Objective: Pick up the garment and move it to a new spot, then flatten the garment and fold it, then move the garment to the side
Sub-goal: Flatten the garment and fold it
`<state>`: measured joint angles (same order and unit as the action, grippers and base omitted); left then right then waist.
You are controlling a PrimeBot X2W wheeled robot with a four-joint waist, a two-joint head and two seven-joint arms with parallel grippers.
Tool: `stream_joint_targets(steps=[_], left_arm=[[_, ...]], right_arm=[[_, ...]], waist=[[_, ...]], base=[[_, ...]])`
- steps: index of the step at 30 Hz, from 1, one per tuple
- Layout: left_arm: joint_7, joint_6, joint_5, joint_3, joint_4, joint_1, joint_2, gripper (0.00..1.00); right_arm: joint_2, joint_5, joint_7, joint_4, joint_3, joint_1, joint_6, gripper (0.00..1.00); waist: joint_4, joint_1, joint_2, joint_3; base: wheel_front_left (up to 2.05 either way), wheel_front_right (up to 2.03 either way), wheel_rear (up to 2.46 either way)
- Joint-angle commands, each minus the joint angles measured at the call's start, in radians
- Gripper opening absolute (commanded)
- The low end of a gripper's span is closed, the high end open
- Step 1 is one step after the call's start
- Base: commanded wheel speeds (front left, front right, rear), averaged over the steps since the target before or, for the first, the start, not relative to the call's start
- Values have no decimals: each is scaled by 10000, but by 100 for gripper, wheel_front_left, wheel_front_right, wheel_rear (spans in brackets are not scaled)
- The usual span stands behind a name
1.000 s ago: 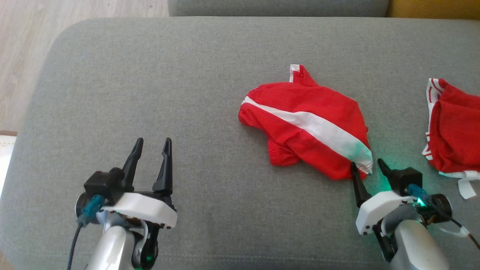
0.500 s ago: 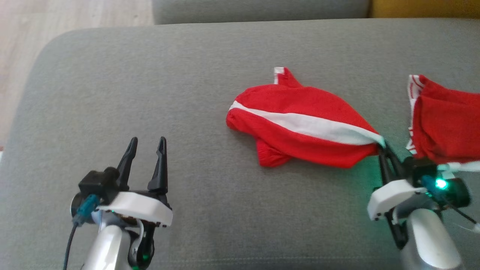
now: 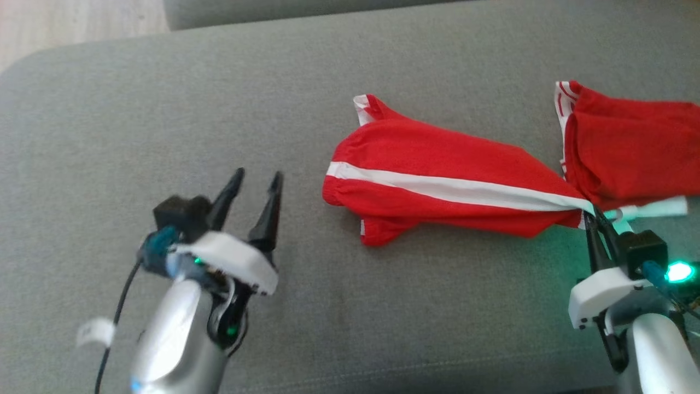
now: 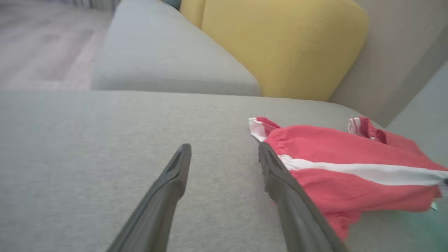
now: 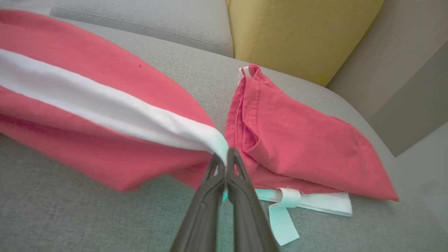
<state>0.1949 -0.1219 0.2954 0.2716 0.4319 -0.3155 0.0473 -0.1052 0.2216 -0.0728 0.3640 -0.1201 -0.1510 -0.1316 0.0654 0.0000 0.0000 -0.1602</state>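
Two grippers: R gripper (image 3: 593, 218) clamped tight on garment (image 3: 437, 164) stripe end; L gripper (image 3: 258, 176) spread wide, empty, left of garment.

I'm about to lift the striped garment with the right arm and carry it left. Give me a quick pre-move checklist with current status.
1. Right gripper shut on the striped garment at its corner: ok.
2. Pinch deep enough to hold: cannot tell; only the white stripe's end sits between the jaws.
3. Second red garment free of the pinch: cannot tell; it lies right beside it.
4. Left gripper open and off the cloth: ok.
5. Bare cushion to the left for the new spot: ok.
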Motion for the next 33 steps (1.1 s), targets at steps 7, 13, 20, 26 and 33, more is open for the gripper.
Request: stream_joint_targets(steps=[7, 13, 20, 26, 33], left_arm=[[-1816, -84, 2779, 1501, 343, -1756, 261, 100], [-2393, -86, 3926, 2143, 721, -2391, 771, 100], [-2794, -87, 4333, 2809, 1298, -2920, 941, 100], [-3180, -87, 5141, 3262, 1603, -3321, 938, 100], [-3111, -87, 5650, 3769, 1709, -3628, 1109, 80]], right_arm=[[-189, 110, -46, -372, 561, -363, 9, 0], [-169, 188, -152, -285, 626, -521, 9, 0], [-139, 228, -225, -207, 647, -631, 9, 0], [-100, 260, -259, -137, 693, -744, 9, 0], [-46, 278, -299, -24, 659, -788, 9, 0]], waist=[[366, 0, 0, -515], [498, 0, 0, -647], [588, 0, 0, -750], [665, 0, 0, -844], [706, 0, 0, -867]], base=[[0, 0, 0], [0, 0, 0], [0, 0, 0], [0, 0, 0], [0, 0, 0]])
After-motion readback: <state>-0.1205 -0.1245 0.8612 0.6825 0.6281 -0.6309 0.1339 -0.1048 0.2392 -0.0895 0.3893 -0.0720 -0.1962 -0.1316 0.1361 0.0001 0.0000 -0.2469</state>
